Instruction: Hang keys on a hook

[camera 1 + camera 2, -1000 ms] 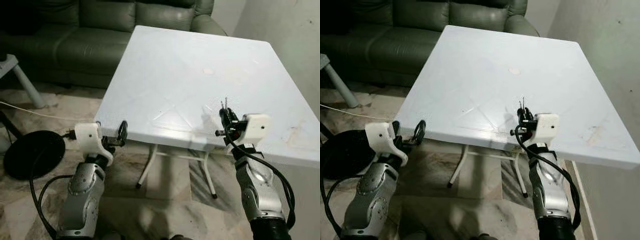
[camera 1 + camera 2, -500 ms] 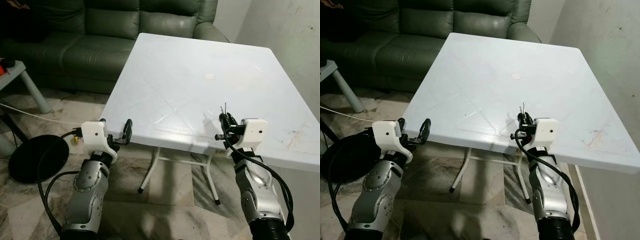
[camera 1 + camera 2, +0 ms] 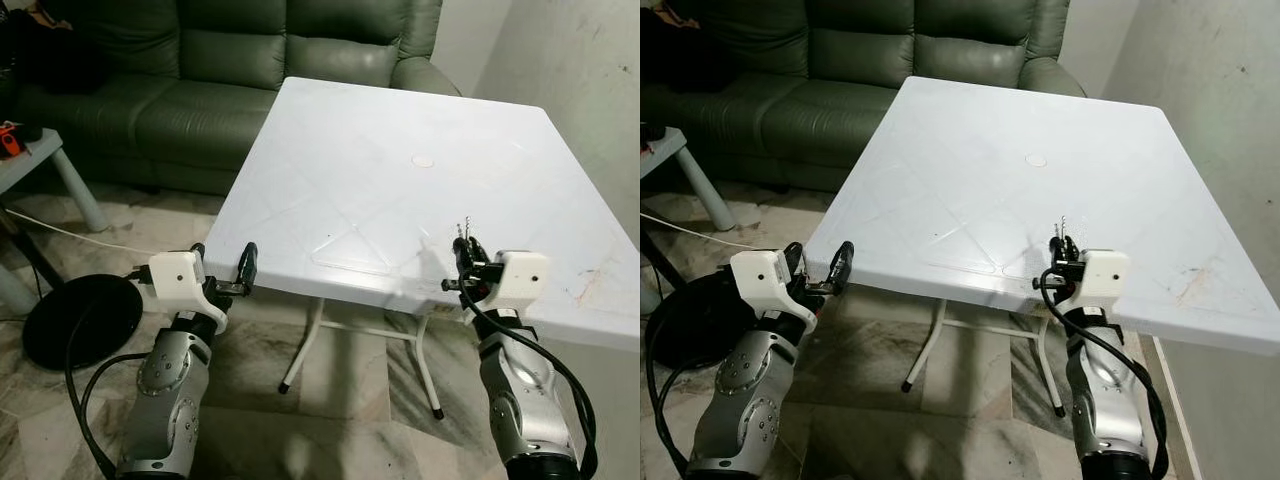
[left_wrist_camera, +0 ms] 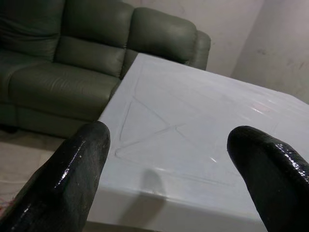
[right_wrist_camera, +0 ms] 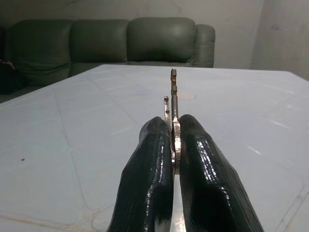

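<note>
My right gripper (image 3: 464,264) is shut on a small bunch of metal keys (image 3: 461,232), whose blades stick up above the fingertips. It hovers over the front right part of the white plastic table (image 3: 400,150). In the right wrist view the keys (image 5: 172,92) stand pinched between the two black fingers (image 5: 149,169). My left gripper (image 3: 222,270) is open with nothing between its fingers, held just off the table's front left corner. In the left wrist view its two fingers (image 4: 72,179) frame the tabletop (image 4: 193,130).
A dark green sofa (image 3: 200,80) stands behind the table. A black round base (image 3: 70,320) with a cable lies on the floor at the left, near a grey side table (image 3: 30,160). A pale wall (image 3: 590,70) runs along the right.
The whole view has shifted, so the camera moved and more of the sofa shows. Both arms keep much the same pose, and the keys stay pinched in the right gripper.
</note>
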Controlling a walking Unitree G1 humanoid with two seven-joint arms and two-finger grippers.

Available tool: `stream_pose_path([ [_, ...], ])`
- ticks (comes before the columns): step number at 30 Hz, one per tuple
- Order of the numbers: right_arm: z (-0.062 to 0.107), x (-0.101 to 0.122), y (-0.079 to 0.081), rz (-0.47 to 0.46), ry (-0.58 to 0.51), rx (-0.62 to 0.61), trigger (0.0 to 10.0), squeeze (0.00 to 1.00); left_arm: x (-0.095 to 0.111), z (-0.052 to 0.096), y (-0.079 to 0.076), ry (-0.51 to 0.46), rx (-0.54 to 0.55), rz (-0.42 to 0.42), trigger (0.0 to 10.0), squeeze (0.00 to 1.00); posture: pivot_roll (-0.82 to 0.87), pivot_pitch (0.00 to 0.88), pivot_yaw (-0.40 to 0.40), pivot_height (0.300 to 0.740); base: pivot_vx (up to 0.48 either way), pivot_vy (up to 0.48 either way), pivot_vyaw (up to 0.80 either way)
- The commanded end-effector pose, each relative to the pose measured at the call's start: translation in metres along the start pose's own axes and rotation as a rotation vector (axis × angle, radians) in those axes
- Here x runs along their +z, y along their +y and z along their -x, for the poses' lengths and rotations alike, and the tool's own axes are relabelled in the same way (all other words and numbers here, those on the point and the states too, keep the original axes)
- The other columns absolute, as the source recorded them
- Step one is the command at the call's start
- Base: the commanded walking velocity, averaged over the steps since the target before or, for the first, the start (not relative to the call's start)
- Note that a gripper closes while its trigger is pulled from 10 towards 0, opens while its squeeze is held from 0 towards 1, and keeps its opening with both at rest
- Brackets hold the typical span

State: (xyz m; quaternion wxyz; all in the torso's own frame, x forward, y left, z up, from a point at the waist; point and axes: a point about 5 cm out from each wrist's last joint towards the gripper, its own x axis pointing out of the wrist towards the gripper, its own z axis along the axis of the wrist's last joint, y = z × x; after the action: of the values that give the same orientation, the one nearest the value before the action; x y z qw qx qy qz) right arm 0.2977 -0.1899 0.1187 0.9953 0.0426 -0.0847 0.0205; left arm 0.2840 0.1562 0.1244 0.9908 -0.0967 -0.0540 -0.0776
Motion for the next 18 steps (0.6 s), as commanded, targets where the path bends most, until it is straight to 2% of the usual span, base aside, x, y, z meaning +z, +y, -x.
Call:
stream_pose_path([
  [1,-0.001,0.005,-0.004,0.006,-0.024,-0.013,10.0,0.00,0.005,-0.004,0.000,-0.013,-0.019,-0.004,10.0,0.00,-0.01,0.000,-0.051,0.715,0.000,0.000,0.00],
  [18,-0.006,0.007,0.003,-0.014,-0.049,-0.013,10.0,0.00,0.010,-0.025,0.001,-0.007,-0.068,-0.008,10.0,0.00,-0.03,0.000,-0.003,0.715,0.000,0.000,0.00],
])
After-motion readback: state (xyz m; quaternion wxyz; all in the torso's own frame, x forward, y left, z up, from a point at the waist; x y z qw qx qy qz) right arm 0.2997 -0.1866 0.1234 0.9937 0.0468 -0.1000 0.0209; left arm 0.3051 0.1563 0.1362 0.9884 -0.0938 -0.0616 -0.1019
